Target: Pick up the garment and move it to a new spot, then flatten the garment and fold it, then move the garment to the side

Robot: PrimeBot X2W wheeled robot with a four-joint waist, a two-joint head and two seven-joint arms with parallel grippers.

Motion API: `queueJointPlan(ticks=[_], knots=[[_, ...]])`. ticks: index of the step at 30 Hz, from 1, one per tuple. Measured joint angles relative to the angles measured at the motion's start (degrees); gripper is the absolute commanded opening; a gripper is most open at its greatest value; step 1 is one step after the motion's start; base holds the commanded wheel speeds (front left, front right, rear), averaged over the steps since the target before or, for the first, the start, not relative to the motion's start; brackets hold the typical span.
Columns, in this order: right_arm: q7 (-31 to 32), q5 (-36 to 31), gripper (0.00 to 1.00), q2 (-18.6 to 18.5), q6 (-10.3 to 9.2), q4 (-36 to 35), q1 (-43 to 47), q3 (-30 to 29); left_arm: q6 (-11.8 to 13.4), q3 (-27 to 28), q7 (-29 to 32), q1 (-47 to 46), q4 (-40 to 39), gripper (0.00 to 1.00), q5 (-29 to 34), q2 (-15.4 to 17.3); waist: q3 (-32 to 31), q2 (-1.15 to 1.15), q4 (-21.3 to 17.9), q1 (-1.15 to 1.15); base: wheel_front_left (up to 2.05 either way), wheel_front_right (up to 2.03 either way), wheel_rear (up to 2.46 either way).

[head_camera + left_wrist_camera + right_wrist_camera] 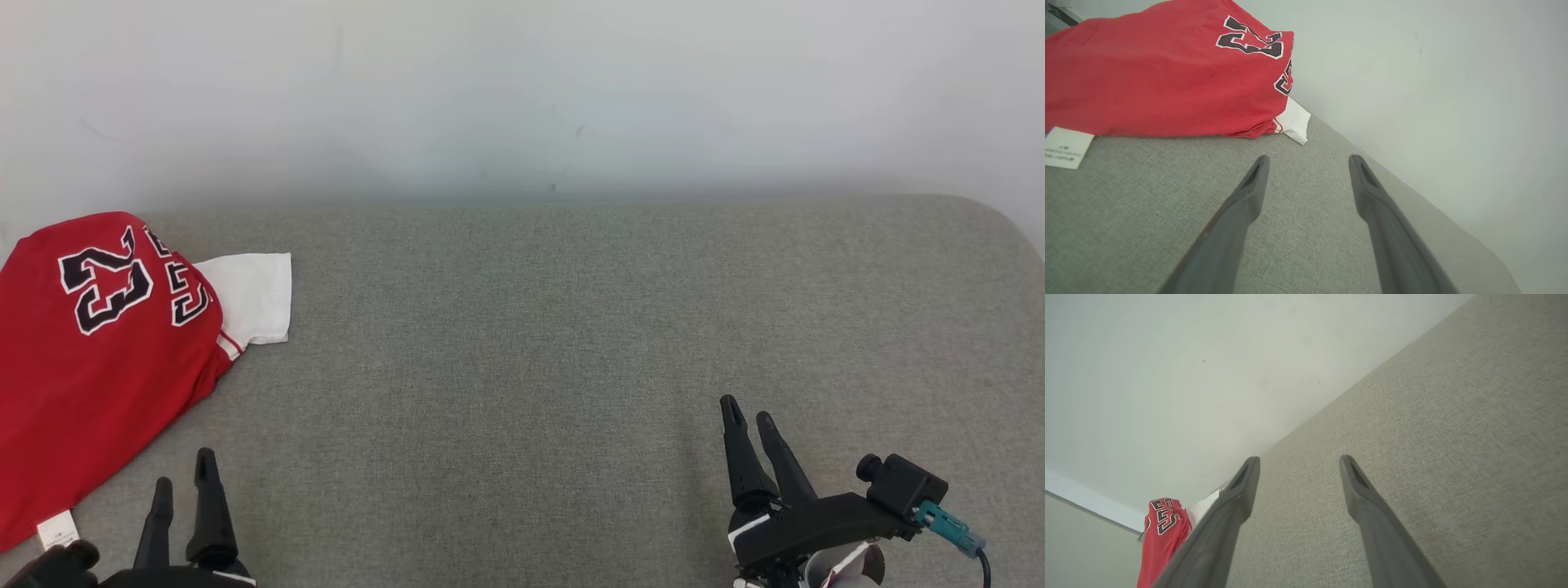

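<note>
left gripper and right gripper are being held open, empty; garment, far left, is probably best pinched low at its near edge.

Soft red cloth garment lies on a coarse, matt grey woven fabric surface.

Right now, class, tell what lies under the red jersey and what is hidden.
The red jersey lies on grey upholstery. A white sleeve pokes out from under its edge, a white tag at its near end. The rest beneath is covered.
</note>
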Motion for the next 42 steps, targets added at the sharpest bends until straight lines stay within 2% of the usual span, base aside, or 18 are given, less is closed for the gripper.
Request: queueJointPlan(ticks=[2,21,42], knots=[[-0.4,-2.4,1.0,0.0,0.0,-0.6,0.6,-0.3,-0.1,-0.9,-0.7,0.2,-0.2,1.0,3.1,0.3,0.0,0.0,0.0,0.0,0.0,0.0,0.0],[-2.8,-16.6,1.0,0.0,0.0,-3.9,4.6,-2.5,1.5,-4.0,-3.8,2.1,-1.5,1.0,16.0,1.0,-0.4,0.0,0.0,0.0,0.0,0.0,0.0],[-5.0,-29.0,1.0,0.0,0.0,-7.9,8.3,-5.5,2.8,-7.4,-7.0,3.7,-3.1,1.0,26.9,2.1,-0.8,0.0,-0.3,0.0,0.0,0.0,0.0]])
